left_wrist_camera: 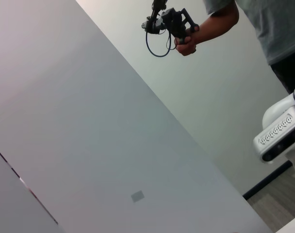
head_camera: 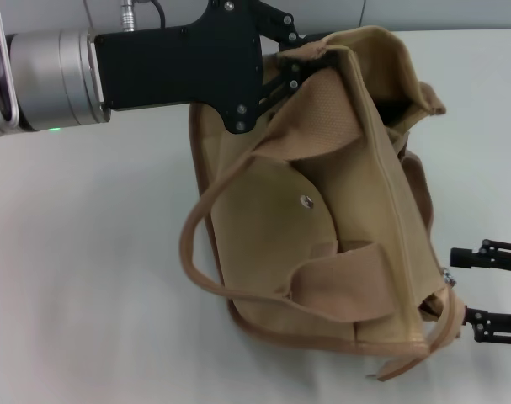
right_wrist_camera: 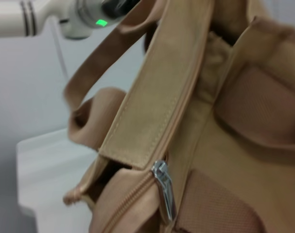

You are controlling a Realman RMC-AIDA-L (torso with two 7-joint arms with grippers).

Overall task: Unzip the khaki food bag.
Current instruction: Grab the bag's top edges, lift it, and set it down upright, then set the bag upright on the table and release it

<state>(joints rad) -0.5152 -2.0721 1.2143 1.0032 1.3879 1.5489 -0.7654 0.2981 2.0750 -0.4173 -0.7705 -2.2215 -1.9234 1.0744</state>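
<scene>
Head view shows the bag (head_camera: 322, 227) held up off the table (head_camera: 87, 278), its long axis running from the left gripper (head_camera: 301, 63), clamped on its far top edge, down to the open, empty right gripper (head_camera: 470, 286) just beside its near corner. Right wrist view puts the zipper pull (right_wrist_camera: 164, 189) close ahead, so the right arm is nearer.

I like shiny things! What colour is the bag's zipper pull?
Silver. The zipper pull shows best in the right wrist view.
</scene>
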